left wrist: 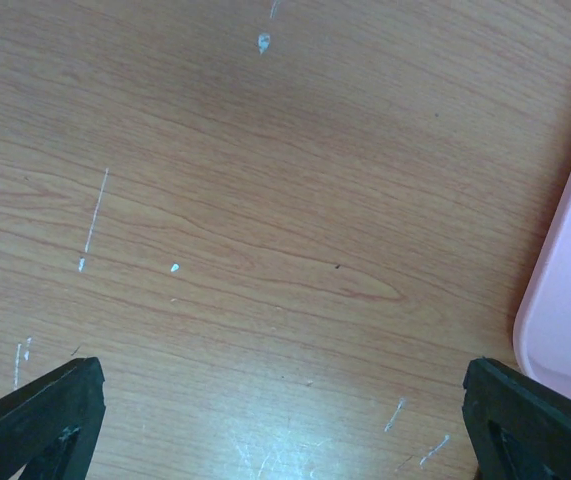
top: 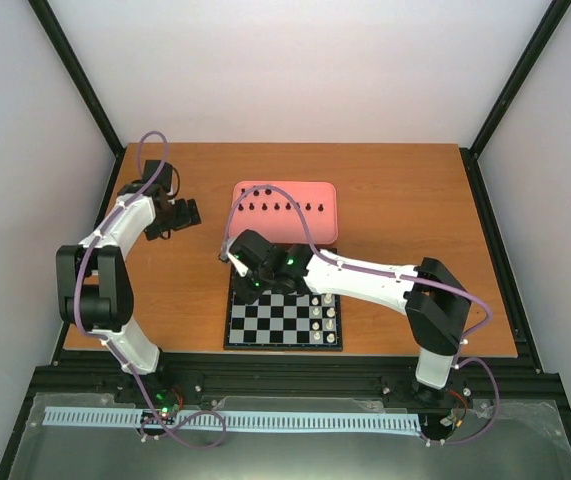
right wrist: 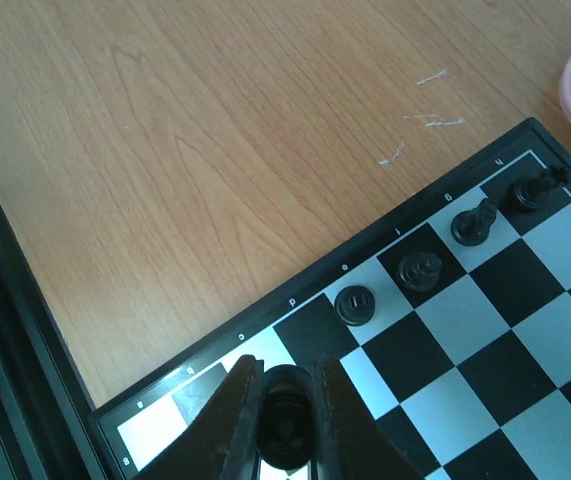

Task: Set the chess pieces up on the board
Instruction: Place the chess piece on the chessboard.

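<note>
Top external: wood table (top: 395, 200); chessboard (top: 265, 325) near front edge; pink tray (top: 285, 230) just behind it, row of black pawns (top: 277, 207) on it. Left gripper (left wrist: 285, 420) spread wide over bare wood, holding nothing. Right gripper (right wrist: 283, 390) pinched on black piece (right wrist: 285, 430) above board's corner squares, beside four seated edge-row pieces (right wrist: 423, 268). Probably light, rigid, slick, tippy; best taken by the sides, below the head.

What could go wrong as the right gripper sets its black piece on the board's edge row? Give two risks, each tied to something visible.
1. The right gripper is shut on a black piece close beside the nearest placed piece; opening the fingers or lifting away could topple that neighbour.
2. The held piece is near the border of the board, so it might land off its square.
</note>
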`<state>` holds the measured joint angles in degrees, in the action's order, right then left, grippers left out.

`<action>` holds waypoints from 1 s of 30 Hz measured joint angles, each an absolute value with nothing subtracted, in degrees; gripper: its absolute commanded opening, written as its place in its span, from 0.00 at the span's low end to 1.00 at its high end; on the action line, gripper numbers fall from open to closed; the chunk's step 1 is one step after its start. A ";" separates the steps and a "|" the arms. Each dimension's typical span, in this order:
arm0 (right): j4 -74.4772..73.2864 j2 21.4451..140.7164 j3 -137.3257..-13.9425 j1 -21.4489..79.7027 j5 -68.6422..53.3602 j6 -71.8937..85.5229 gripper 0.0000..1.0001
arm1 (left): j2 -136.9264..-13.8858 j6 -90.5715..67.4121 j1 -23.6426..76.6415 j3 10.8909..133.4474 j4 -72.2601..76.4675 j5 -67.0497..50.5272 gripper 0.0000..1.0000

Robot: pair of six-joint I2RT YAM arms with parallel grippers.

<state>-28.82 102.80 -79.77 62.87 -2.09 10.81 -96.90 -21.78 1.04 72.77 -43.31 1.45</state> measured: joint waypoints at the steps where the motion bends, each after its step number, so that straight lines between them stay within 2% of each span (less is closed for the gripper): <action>1: -28.45 102.94 -79.77 63.05 -2.15 10.79 0.05 | -96.71 -21.78 1.02 72.77 -43.31 1.58 1.00; 30: -25.50 111.42 -79.77 63.53 -4.99 10.35 0.05 | -96.27 -21.78 1.04 72.69 -43.27 2.13 1.00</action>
